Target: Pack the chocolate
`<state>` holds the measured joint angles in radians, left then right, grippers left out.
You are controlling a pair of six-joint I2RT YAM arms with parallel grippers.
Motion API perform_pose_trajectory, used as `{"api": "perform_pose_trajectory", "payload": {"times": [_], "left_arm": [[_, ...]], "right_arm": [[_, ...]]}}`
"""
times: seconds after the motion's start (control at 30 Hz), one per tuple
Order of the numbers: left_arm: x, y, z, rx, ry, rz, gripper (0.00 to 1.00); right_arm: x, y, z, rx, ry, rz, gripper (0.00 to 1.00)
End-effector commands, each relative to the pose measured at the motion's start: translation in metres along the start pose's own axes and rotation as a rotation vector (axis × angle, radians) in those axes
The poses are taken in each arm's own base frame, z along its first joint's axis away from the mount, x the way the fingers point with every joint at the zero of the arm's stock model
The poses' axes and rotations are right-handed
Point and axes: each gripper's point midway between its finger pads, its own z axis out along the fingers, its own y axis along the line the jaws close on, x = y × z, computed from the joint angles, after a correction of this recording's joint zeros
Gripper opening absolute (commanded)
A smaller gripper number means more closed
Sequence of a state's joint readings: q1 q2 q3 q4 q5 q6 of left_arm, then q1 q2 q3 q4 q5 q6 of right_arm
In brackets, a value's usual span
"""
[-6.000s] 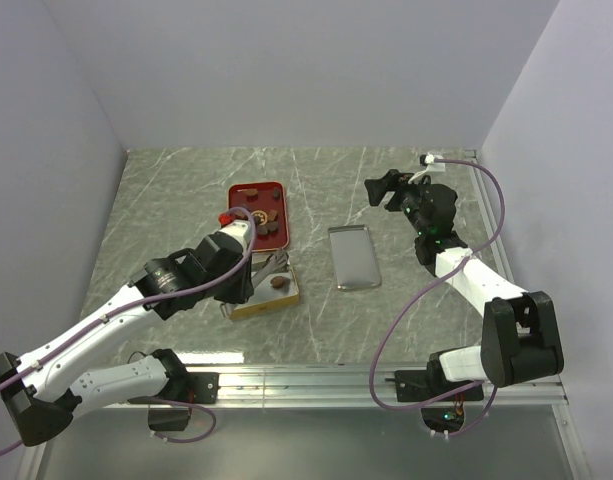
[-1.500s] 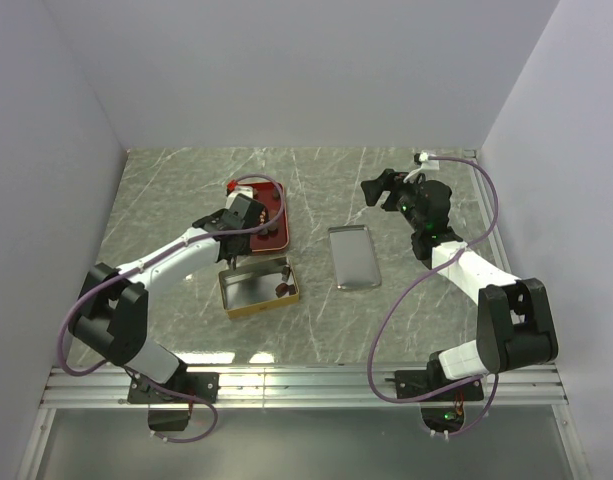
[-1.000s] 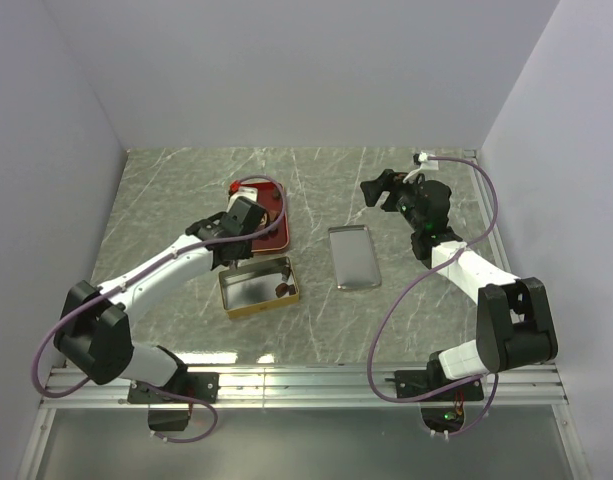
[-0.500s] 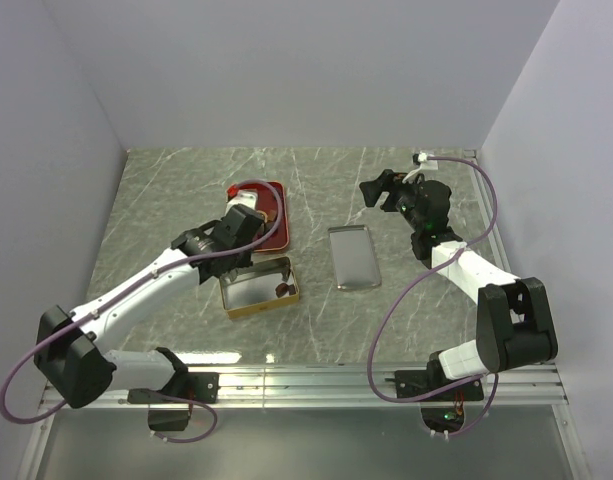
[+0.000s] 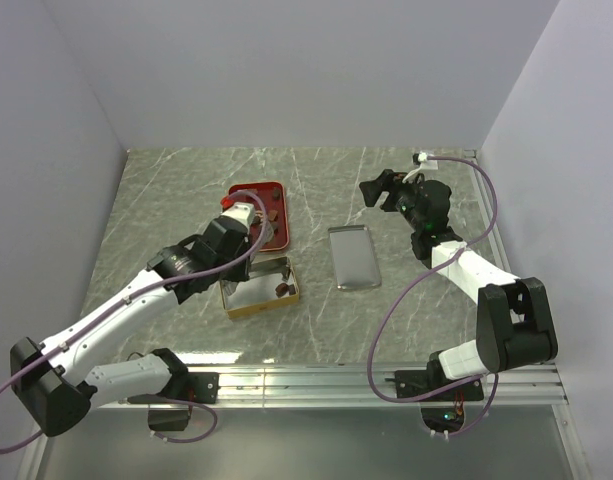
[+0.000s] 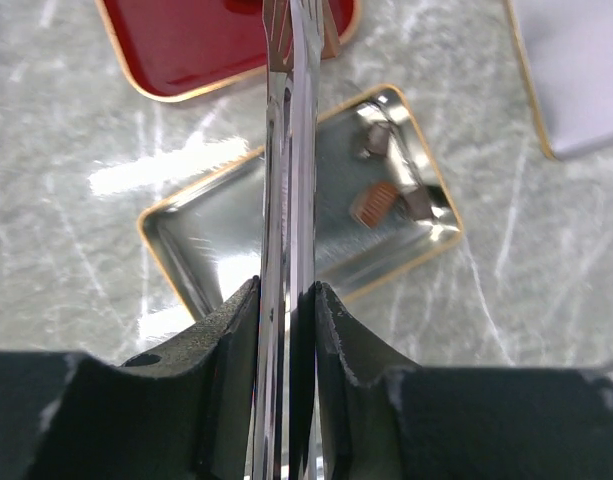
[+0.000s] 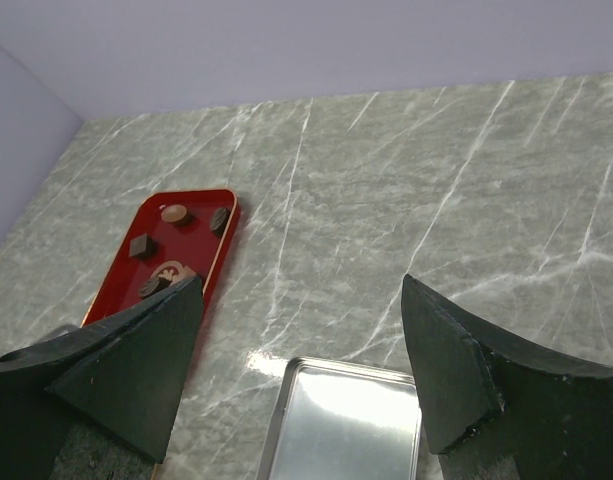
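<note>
Left gripper part shut on a metal utensil above the tin (image 6: 211, 235); right gripper (image 7: 298, 310) wide apart, empty

Your left arm (image 5: 116, 310) stretches long and forward over the table. At its end the left gripper (image 6: 289, 60) is tilted down, and its two thin fingers (image 6: 278, 200) are closed on a thin metal utensil. Your right arm (image 5: 466, 270) is bent, with the wrist raised behind the right gripper (image 7: 301, 370), whose fingers (image 7: 136, 360) stand wide apart.

chocolate (image 6: 374, 204) in tin (image 5: 251, 303), tray (image 5: 276, 232) behind, lid (image 5: 353, 258) right
</note>
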<state>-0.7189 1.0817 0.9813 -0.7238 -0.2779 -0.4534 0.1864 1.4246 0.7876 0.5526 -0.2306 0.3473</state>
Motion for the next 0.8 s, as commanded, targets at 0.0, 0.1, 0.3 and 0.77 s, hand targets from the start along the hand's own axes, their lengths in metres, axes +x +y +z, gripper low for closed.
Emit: {"api": "perform_pose_trajectory", "payload": {"times": [0.0,0.1,0.3,0.77], "left_arm": [[-0.005,-0.017,-0.012,0.104,-0.030,-0.011,0.31],[-0.006,-0.020,-0.020,0.138,-0.054,-0.029,0.31],[-0.003,-0.025,-0.034,0.193,-0.054,-0.047,0.31],[0.004,-0.022,-0.045,0.182,-0.019,-0.094,0.31]], "right_arm": [[-0.030,0.009,0.007,-0.030,-0.069,-0.013,0.87],[-0.031,0.009,0.007,-0.031,-0.068,-0.013,0.87],[-0.029,0.009,0.007,-0.032,-0.066,-0.011,0.87],[-0.029,0.009,0.007,-0.033,-0.065,-0.013,0.87]]}}
